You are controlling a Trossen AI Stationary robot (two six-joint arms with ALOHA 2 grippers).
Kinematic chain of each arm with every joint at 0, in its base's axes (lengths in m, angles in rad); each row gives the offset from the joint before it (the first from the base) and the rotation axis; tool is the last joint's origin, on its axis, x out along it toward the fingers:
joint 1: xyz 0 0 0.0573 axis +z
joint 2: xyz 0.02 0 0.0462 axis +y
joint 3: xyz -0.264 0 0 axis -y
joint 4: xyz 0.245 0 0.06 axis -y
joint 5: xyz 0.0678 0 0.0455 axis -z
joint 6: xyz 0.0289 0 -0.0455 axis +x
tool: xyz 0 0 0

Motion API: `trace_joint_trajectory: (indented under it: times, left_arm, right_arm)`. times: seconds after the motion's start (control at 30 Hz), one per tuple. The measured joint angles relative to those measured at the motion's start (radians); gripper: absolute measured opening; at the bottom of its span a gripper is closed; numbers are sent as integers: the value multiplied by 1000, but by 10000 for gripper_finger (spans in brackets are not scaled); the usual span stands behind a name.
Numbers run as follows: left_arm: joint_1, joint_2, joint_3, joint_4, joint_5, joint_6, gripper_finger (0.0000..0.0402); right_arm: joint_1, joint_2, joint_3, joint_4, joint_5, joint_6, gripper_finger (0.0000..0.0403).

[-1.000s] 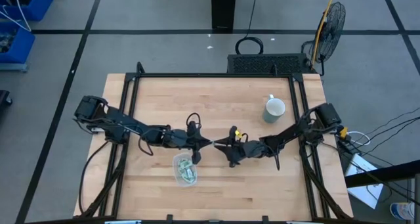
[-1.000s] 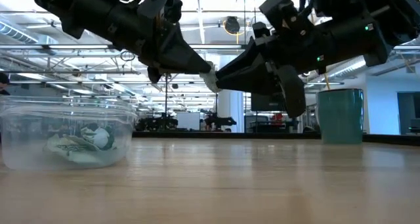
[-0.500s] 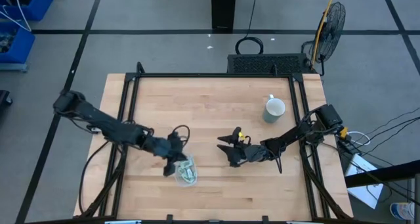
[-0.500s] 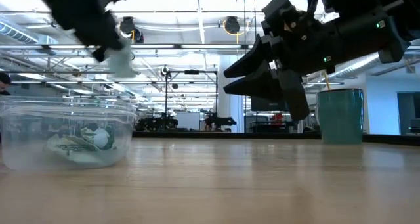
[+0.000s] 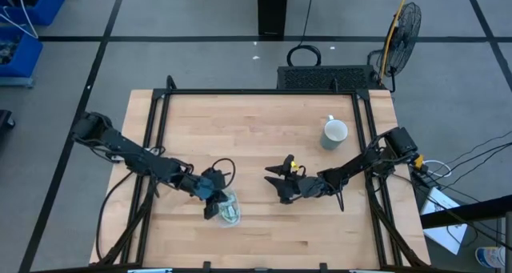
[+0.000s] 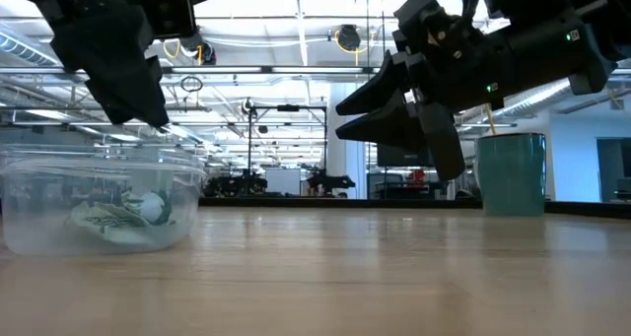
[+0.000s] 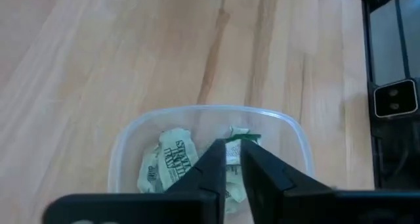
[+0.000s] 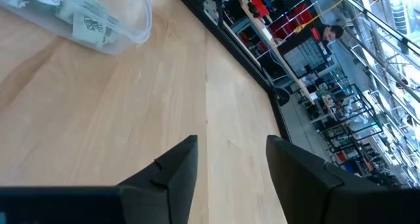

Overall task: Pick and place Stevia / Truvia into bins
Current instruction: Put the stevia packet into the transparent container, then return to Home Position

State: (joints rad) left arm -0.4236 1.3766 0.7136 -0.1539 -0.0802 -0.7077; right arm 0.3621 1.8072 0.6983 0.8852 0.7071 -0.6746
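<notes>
Left gripper (image 7: 231,159) poised over bin (image 5: 226,206), fingers nearly closed, pinching packet (image 7: 237,141) by edge; likely positioned for drop. Held packet's long axis seems crosswise to fingers, though mostly hidden. Other packets (image 7: 172,159) heaped crumpled in bin, no common direction. Right gripper (image 5: 274,180) waits mid-table, fingers apart, holding nothing. Mug (image 5: 334,133) well apart.

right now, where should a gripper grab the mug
Judging by the high view, take the mug by its rim, from above: it stands upright, open mouth up, apart from everything else. Its handle points to the table's far edge, so straddle the wall away from it.
</notes>
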Motion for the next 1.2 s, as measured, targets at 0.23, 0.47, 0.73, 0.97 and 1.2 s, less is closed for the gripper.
trace_joint_trajectory:
  times: [0.23, 0.47, 0.73, 0.97, 1.2]
  left_arm:
    - [10, -2, 0, 23, 0, 81, 115]
    - [75, -134, 8, 19, 54, 208, 131]
    - [150, -425, 9, -168, -142, 470, 131]
    - [176, -599, 10, -286, -202, 484, 131]
    - [203, -661, -17, -292, -172, 459, 131]
  right_arm:
    - [17, -38, 0, -26, 2, -3, 176]
    - [114, -276, 0, -161, 6, 28, 170]
    - [196, -670, 0, -607, 7, 267, 169]
    - [244, -922, -1, -1000, 0, 705, 169]
    - [293, -1103, -99, -1010, -1, 820, 169]
